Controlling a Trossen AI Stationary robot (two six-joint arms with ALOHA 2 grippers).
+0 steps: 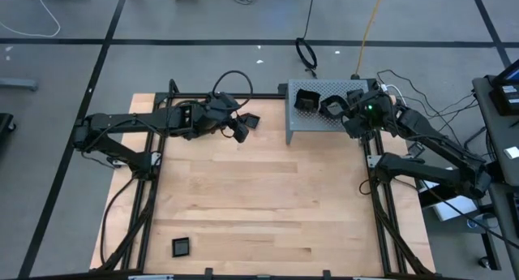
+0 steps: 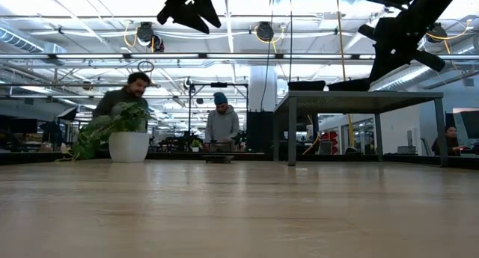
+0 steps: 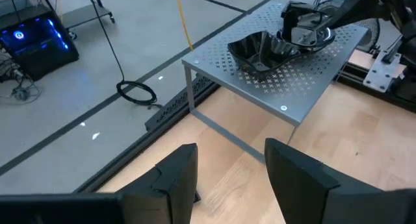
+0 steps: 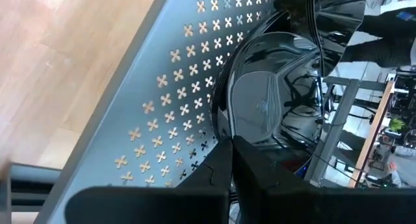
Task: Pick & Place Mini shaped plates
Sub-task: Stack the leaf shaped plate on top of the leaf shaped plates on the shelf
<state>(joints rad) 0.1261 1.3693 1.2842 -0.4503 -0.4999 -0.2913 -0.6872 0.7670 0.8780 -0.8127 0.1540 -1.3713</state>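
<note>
1. Up on the grey perforated metal stand at the far right of the light wooden table, the right gripper sits with its two dark fingers pinched together on the rim of a glossy black rounded mini plate, which is tilted up on its edge against the perforated surface.
2. Beside it on the same stand rests another glossy black wavy-edged mini plate, just next to the held one.
3. Meanwhile the left gripper hangs above the far middle of the table, its fingers partly open with nothing between them.
4. Just beside that gripper in the high view shows a small dark square plate; whether it touches the fingers cannot be told.
5. Alone near the table's front left corner lies one more small black square mini plate, flat on the wood and well apart from both arms.
6. Beyond the table, the low view shows a leafy green plant in a white pot and three people in the room behind.
</note>
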